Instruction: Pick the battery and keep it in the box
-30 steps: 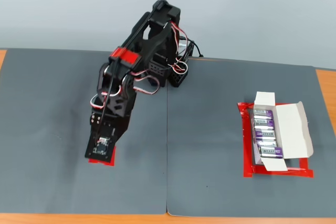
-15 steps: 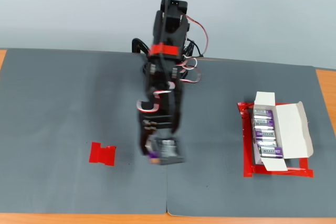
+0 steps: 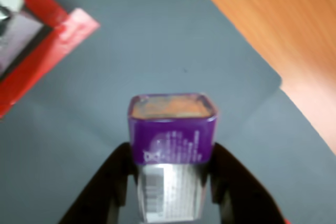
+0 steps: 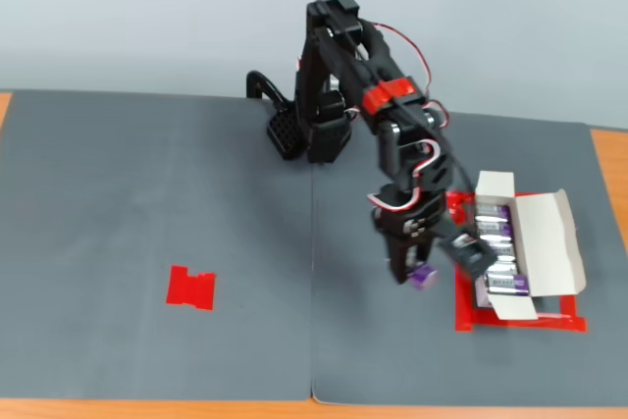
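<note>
One battery (image 3: 171, 135) is clamped in the hand (image 4: 420, 276), beside the box (image 4: 535, 242) already holding others.

Grey mat (image 4: 147, 193) (box (image 4: 545, 242), red patch (image 4: 190, 288))
</note>
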`<state>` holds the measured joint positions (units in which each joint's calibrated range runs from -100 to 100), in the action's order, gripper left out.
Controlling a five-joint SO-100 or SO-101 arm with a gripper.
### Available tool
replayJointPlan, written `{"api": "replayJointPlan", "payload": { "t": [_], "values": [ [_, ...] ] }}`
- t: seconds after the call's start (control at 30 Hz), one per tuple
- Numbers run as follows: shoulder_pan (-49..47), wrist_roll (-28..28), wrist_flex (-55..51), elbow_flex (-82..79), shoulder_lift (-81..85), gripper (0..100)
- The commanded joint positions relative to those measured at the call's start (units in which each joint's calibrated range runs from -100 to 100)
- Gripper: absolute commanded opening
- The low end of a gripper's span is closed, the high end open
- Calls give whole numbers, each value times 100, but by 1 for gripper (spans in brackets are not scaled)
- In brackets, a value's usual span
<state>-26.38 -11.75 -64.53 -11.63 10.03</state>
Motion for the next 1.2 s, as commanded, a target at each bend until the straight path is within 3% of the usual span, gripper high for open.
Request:
{"api": "replayJointPlan", "payload": {
  "t": [0.0, 0.47, 1.17],
  "values": [
    [-424, 10, 38, 227, 206, 2],
    [-1745, 10, 29, 950, -761, 2],
    [-2252, 15, 46, 2009, -2448, 2]
  ]
}}
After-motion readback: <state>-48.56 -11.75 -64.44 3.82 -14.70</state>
